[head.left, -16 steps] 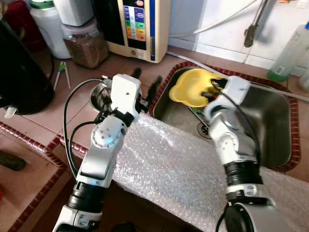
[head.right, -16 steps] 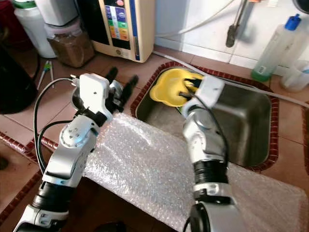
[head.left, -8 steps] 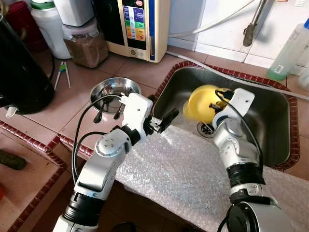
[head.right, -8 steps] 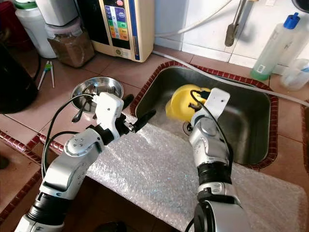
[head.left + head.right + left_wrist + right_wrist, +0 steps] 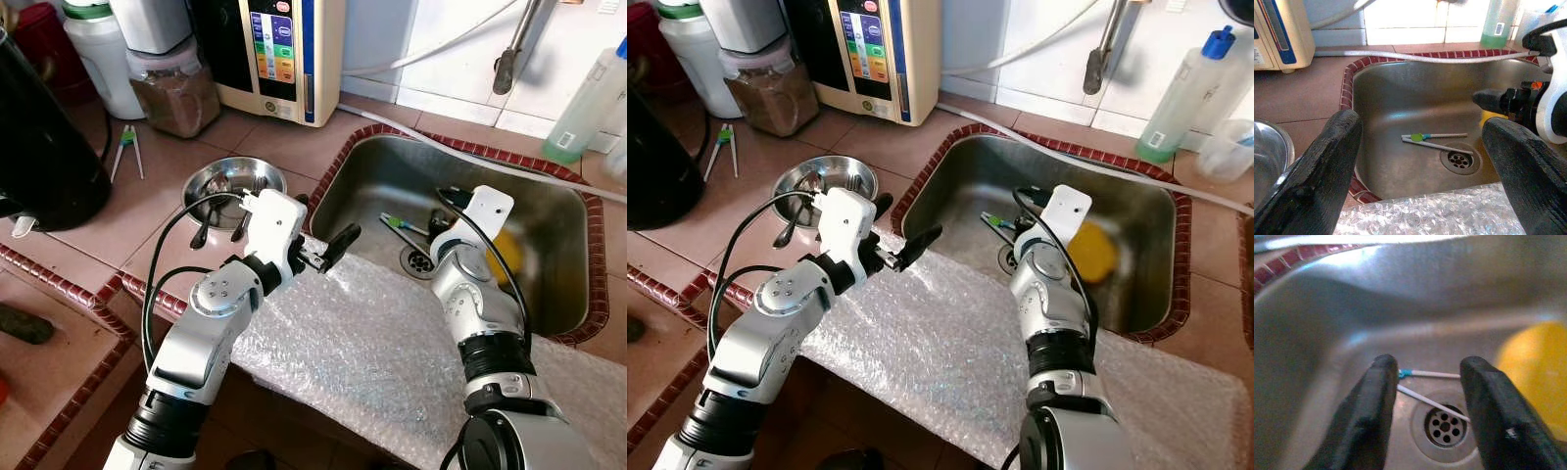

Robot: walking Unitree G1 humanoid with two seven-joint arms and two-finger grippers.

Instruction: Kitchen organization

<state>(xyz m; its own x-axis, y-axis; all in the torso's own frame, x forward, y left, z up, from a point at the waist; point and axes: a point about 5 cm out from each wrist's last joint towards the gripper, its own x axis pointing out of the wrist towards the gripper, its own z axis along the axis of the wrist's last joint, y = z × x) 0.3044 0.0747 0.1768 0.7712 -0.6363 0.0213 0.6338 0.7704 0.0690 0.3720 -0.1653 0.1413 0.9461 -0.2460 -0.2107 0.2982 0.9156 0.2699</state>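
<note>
A yellow plastic bowl (image 5: 506, 257) lies blurred in the right half of the steel sink (image 5: 549, 211); nothing grips it. My right gripper (image 5: 1430, 361) is open low inside the sink, just left of the bowl and over the drain (image 5: 419, 261). Nothing is between its fingers. A pair of green-and-white training chopsticks (image 5: 1432, 139) lies on the sink bottom beside the drain. My left gripper (image 5: 323, 223) is open and empty over the sink's front-left corner, pointing into the sink.
Bubble wrap (image 5: 372, 343) covers the counter in front of the sink. A steel bowl with spoons (image 5: 230, 181) stands left of the sink. A cream appliance (image 5: 284, 54), a jar (image 5: 176, 88) and a black kettle (image 5: 39, 137) stand behind; a green bottle (image 5: 588, 108) is at back right.
The right gripper carried the yellow bowl from the sink's back-left corner toward the drain, then opened; the bowl now lies at the right. The left gripper swung from the steel bowl to the sink.
</note>
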